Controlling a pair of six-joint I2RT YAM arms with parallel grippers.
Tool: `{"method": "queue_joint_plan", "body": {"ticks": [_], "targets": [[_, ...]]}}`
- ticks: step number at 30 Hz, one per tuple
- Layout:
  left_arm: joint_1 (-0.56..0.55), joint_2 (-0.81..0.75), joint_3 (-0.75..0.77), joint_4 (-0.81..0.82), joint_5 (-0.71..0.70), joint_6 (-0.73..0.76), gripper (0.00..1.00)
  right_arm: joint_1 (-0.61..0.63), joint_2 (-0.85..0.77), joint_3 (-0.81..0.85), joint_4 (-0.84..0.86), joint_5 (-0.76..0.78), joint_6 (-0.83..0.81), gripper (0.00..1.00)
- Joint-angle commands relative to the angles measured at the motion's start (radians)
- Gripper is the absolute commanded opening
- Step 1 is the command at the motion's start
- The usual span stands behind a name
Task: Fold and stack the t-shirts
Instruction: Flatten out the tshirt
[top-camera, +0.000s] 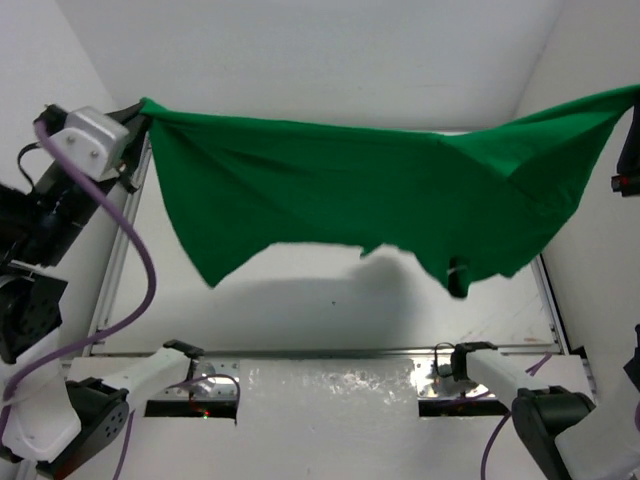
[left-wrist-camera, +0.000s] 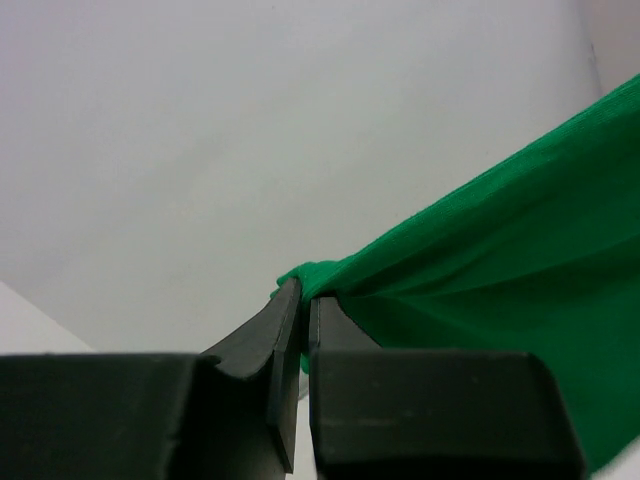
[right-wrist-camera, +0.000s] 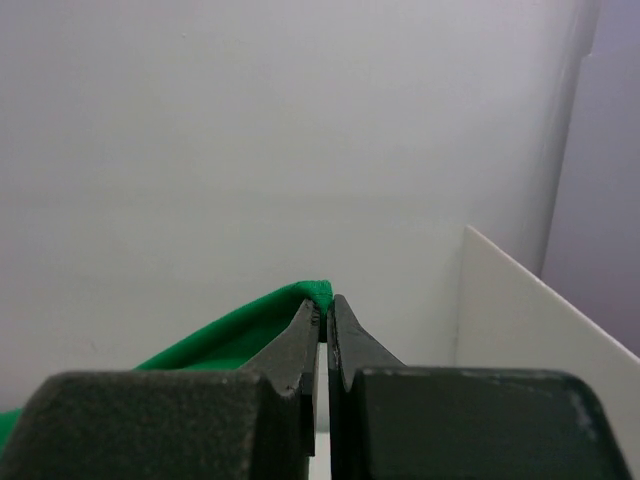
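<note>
Hanging in mid-air between the two arms, the green t-shirt (top-camera: 350, 190) stretches like a banner across the overhead view. It is well clear of the white table (top-camera: 330, 310), where its shadow (top-camera: 300, 290) falls. One top corner is pinched by the left gripper (top-camera: 137, 115) at the upper left. The other runs up to the right gripper (top-camera: 633, 100) at the right edge of the picture. The cloth sags between them, and its lower edge dangles unevenly.

From the left wrist, the dark fingers (left-wrist-camera: 285, 320) are squeezed almost together with a bunched edge of the shirt caught at their tips. The fabric fans away to the right against a pale wall (left-wrist-camera: 250, 130).

From the right wrist, the jaws are likewise pressed tight, with only a sliver between them, nipping a fold of green cloth at their tips. The rest of it drops away to the lower left. A white panel (right-wrist-camera: 520, 320) stands at the right.
</note>
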Motion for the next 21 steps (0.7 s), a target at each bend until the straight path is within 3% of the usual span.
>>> {"method": "queue_joint_plan", "body": {"ticks": [1, 9, 14, 21], "targets": [[0.001, 0.001, 0.005, -0.009, -0.005, -0.023, 0.0, 0.0, 0.033, -0.063, 0.008, 0.017, -0.015, 0.0], [0.001, 0.017, -0.273, -0.018, -0.069, -0.003, 0.0, 0.0, 0.126, -0.364, 0.075, -0.037, 0.001, 0.0], [0.001, 0.079, -0.509, 0.115, -0.137, 0.006, 0.0, 0.0, 0.243, -0.594, 0.26, -0.121, 0.071, 0.0], [0.05, 0.378, -0.701, 0.368, -0.165, 0.01, 0.0, 0.011, 0.585, -0.688, 0.474, -0.118, 0.109, 0.0]]}}
